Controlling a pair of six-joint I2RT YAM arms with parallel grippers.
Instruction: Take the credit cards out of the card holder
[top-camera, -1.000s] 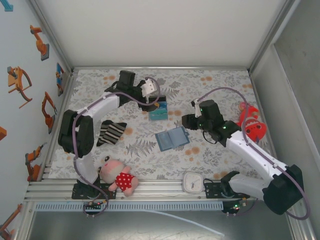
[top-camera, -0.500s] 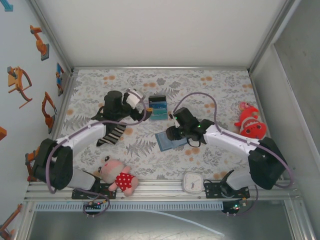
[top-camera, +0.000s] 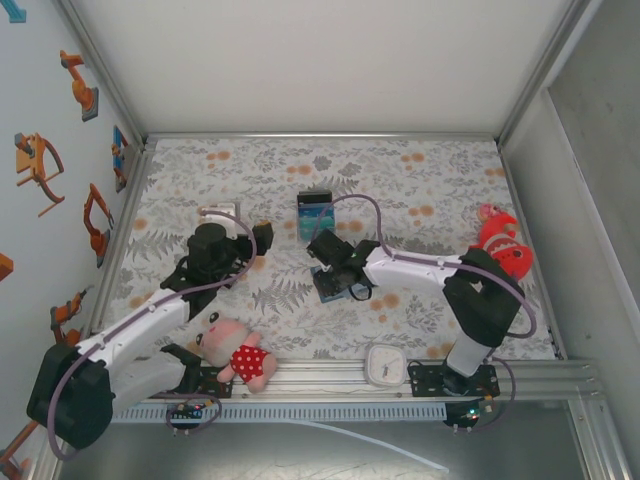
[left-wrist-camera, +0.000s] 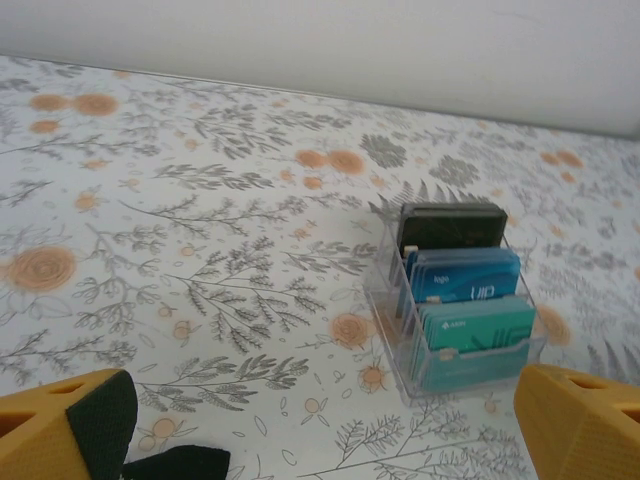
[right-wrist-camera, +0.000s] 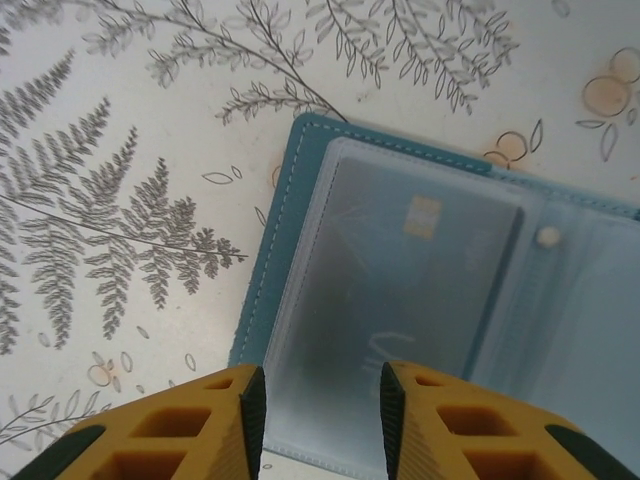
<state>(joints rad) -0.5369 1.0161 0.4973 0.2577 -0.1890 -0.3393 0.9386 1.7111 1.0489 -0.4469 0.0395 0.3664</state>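
Right gripper (right-wrist-camera: 320, 378) is directly over the open card holder (right-wrist-camera: 268, 262), pointing down at its left panel, fingers (right-wrist-camera: 232, 425) parted by a modest gap and pinching nothing. The holder lies flat on the floral table, both inner panels showing.

Under that left panel's frosted sleeve (right-wrist-camera: 330, 330) sits one credit card (right-wrist-camera: 400, 290), greyish through the plastic, gold chip (right-wrist-camera: 425, 215) at the end farthest from the fingers. The card's long axis runs away from the fingertips, nearly in line with the gripper's reach and tilted a little to one side. Its near short end lies right under the parted jaws, so I'd say this arm takes the pull. Which sleeve edge is the open one I cannot tell; a dark line by the holder's spine may be the mouth.

Left gripper (left-wrist-camera: 320, 400) hangs well off to the holder's left with its jaws spread wide and nothing between them. It is far worse placed for that card.

Just beyond the holder's far edge stands a clear rack (left-wrist-camera: 385, 300) with three slots. Black cards are in the slot farthest from the holder, blue cards (left-wrist-camera: 465, 277) in the middle and teal cards (left-wrist-camera: 475, 330) in the nearest. All stand upright on edge.

My read: those are out and the sleeved card is left to take. A thin card under slick plastic could slip between the fingertips.
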